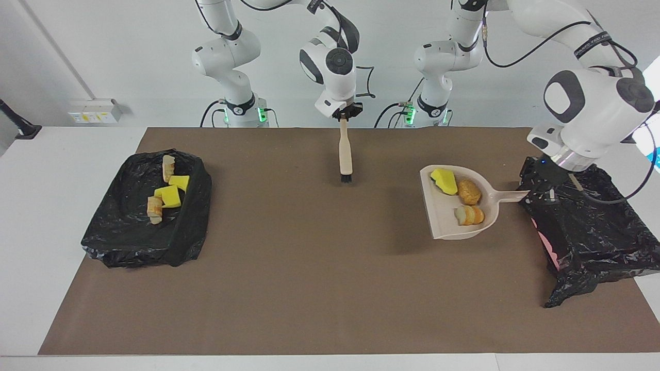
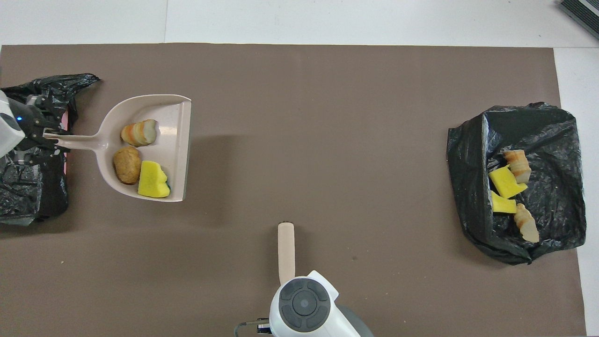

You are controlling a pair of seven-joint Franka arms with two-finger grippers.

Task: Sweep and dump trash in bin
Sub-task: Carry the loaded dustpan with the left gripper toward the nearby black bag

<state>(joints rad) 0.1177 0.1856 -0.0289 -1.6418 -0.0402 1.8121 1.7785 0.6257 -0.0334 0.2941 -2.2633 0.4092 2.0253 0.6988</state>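
A beige dustpan (image 1: 441, 214) (image 2: 177, 122) hangs level above the mat, its handle end reaching the edge of a black-bagged bin (image 1: 593, 221) (image 2: 28, 187) at the left arm's end. In the pan lie three pieces of trash: a yellow sponge (image 1: 444, 181) (image 2: 153, 179), a brown lump (image 1: 469, 191) (image 2: 127, 164) and a striped orange-beige lump (image 1: 468, 215) (image 2: 138, 133). My left gripper (image 1: 533, 194) (image 2: 48, 135) is shut on the dustpan's handle. My right gripper (image 1: 344, 118) is shut on the beige brush (image 1: 345, 154) (image 2: 286, 252), which hangs bristles down over the mat near the robots.
A second black-bagged bin (image 1: 147, 216) (image 2: 552, 140) at the right arm's end holds several yellow and beige pieces (image 1: 167, 193) (image 2: 507, 185). The brown mat (image 1: 309, 268) (image 2: 327, 117) covers the table between the bins.
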